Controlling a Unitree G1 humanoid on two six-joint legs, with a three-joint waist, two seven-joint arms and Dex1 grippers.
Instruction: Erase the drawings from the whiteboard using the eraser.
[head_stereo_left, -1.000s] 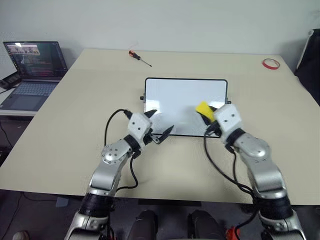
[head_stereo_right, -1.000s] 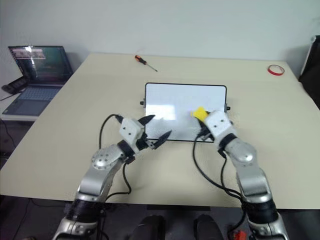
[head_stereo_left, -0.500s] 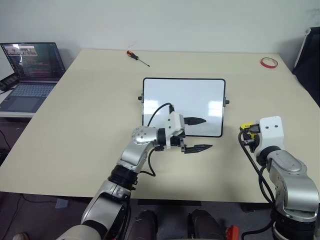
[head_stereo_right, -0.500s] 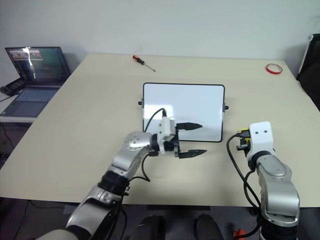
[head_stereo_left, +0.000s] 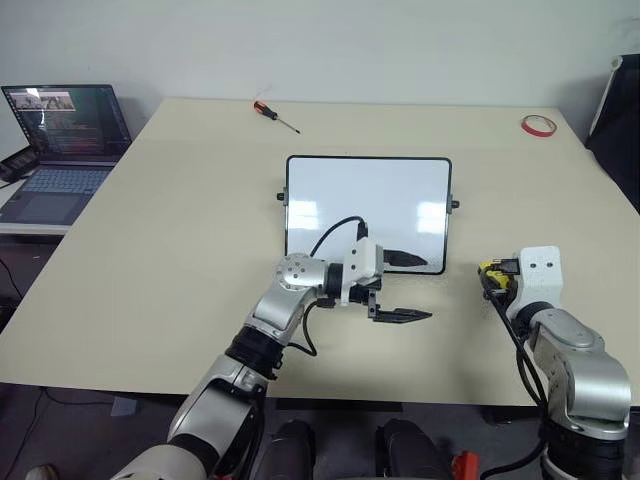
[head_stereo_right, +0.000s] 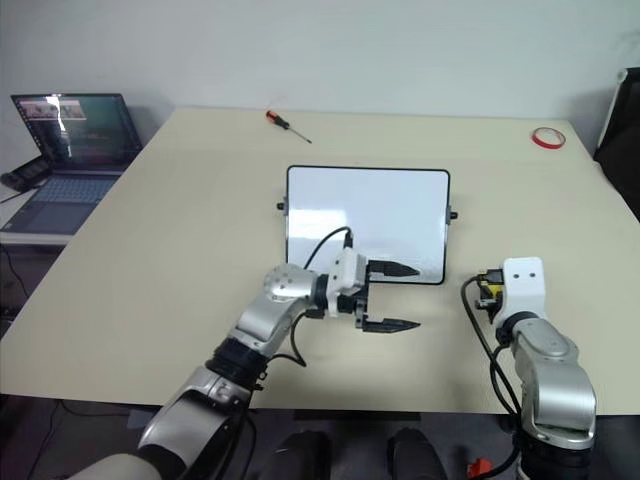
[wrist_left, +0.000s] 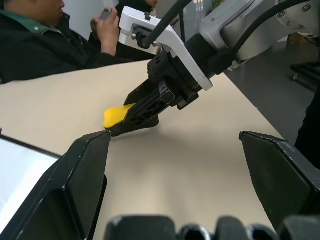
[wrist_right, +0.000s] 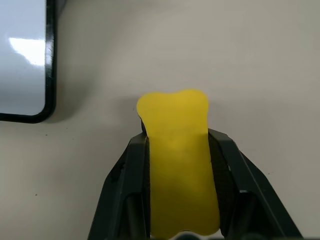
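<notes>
Pinching the eraser (wrist_right: 178, 165), the right gripper (wrist_right: 178, 150) rests beside the whiteboard (head_stereo_left: 366, 205), which looks clean. Jaws spread, the left gripper (head_stereo_left: 408, 288) hovers at the board's near edge, likely to steady it.

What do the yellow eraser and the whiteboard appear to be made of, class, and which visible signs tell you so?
Eraser: probably soft foam or sponge, matt; its sides pinch in where the right gripper squeezes it.
Whiteboard: smooth, glossy white surface, likely coated, showing bright reflections; the thin black frame looks like plastic, though that is uncertain.
</notes>
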